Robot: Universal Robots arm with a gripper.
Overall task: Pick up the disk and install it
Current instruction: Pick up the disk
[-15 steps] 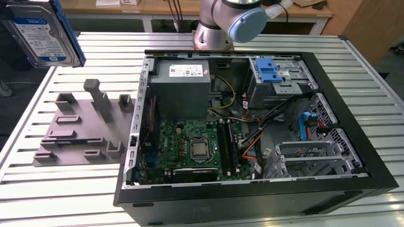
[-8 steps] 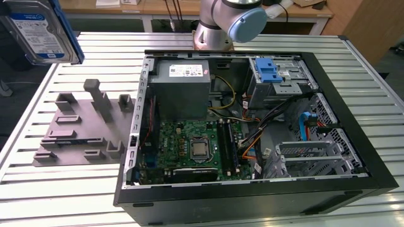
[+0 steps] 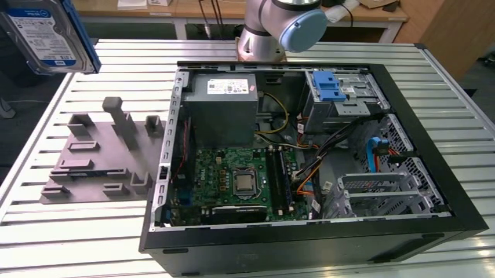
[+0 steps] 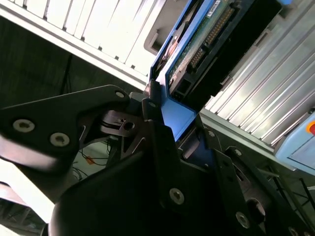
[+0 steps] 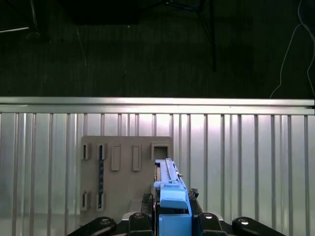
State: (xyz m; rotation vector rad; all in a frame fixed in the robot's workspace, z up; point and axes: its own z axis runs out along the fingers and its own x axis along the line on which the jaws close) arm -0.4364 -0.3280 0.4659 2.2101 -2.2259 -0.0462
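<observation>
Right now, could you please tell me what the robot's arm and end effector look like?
The arm is a silver-grey tube with a rounded pale blue joint cap. In the second wrist view, the end effector is matte black: flat angular link plates joined by pivots, dotted with silver screw heads.

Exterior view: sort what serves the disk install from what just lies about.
For the job:
disk, clamped in the end effector
open computer case
drive cage

Lying about:
grey slotted stand
power supply
circuit board
</observation>
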